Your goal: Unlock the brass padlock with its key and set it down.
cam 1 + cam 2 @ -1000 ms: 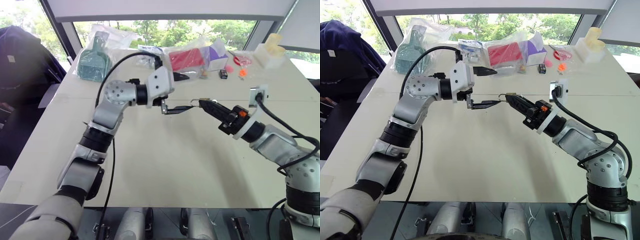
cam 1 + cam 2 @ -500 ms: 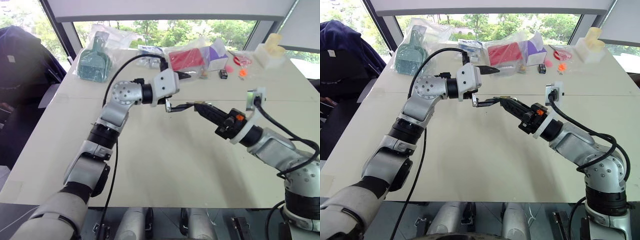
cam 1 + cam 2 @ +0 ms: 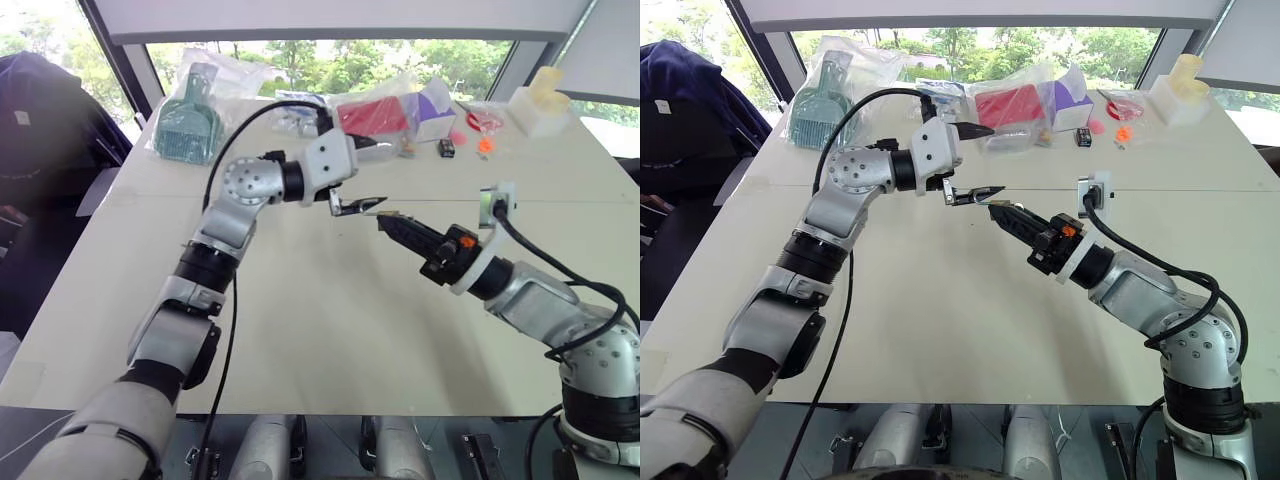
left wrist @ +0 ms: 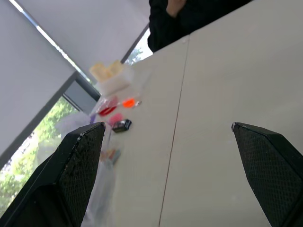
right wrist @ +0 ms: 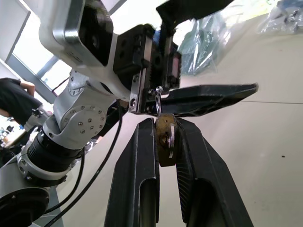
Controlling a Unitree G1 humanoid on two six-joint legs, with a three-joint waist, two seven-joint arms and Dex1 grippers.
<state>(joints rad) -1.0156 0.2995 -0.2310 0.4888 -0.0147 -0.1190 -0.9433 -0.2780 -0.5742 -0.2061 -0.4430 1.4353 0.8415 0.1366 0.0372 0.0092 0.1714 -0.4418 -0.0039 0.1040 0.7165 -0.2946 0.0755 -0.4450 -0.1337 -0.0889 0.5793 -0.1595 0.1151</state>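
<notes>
The right hand [image 5: 163, 142] is pinched shut on the brass padlock [image 5: 165, 140], up above the bench [image 3: 300, 330]. Since a second ago the 2 hands have shifted closer. The left hand [image 3: 973, 165] is wide open, holding nothing. The small yellow lock's thin silver loop points at the left hand, so unlocking looks not done yet.

Brass-yellow padlock [image 5: 165, 138] between black claw fingers [image 5: 137, 175]; cream surface [image 3: 330, 330]; beyond, red packet [image 3: 372, 118], teal brush [image 3: 186, 125].
</notes>
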